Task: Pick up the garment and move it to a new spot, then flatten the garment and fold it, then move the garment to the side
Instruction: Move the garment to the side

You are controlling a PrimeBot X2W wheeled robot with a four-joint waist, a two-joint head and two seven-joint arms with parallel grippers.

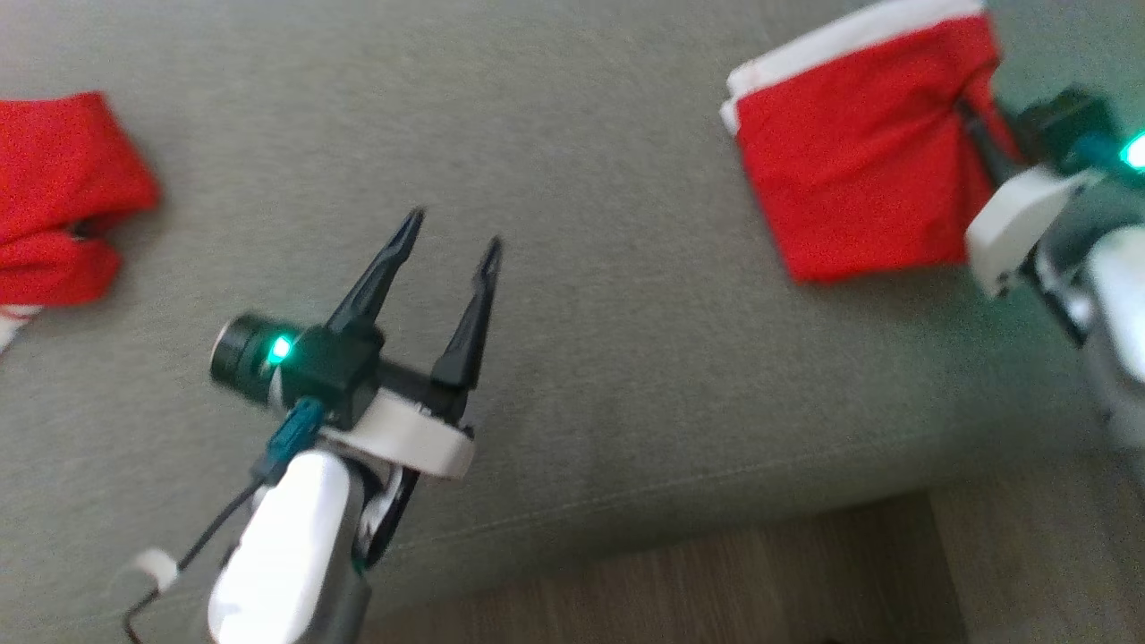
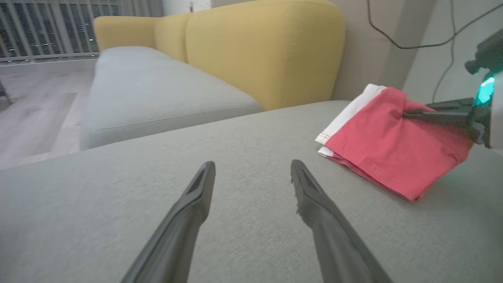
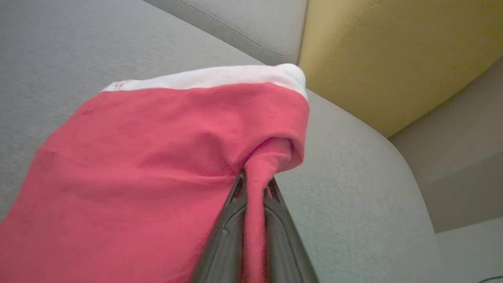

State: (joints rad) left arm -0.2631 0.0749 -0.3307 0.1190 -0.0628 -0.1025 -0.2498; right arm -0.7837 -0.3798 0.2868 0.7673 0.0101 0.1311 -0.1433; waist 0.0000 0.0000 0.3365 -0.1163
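The folded red garment [image 1: 850, 161] with a white band lies on the grey sofa seat [image 1: 581, 358] at the upper right. My right gripper [image 1: 971, 121] is shut on a pinch of its red cloth at the garment's right edge; in the right wrist view the garment [image 3: 157, 165] bunches between the gripper's [image 3: 253, 182] two fingers. The left wrist view has the garment [image 2: 393, 149] at the right, its pinched edge raised off the seat. My left gripper [image 1: 452, 237] hovers open over the bare seat, well left of the garment, with nothing between its fingers [image 2: 196, 196].
A second, crumpled red cloth [image 1: 63, 197] lies at the left edge of the seat. The yellow backrest [image 2: 255, 51] rises behind the seat. The seat's front edge and wooden floor [image 1: 716, 581] lie below. A cable [image 2: 412, 43] hangs on the wall.
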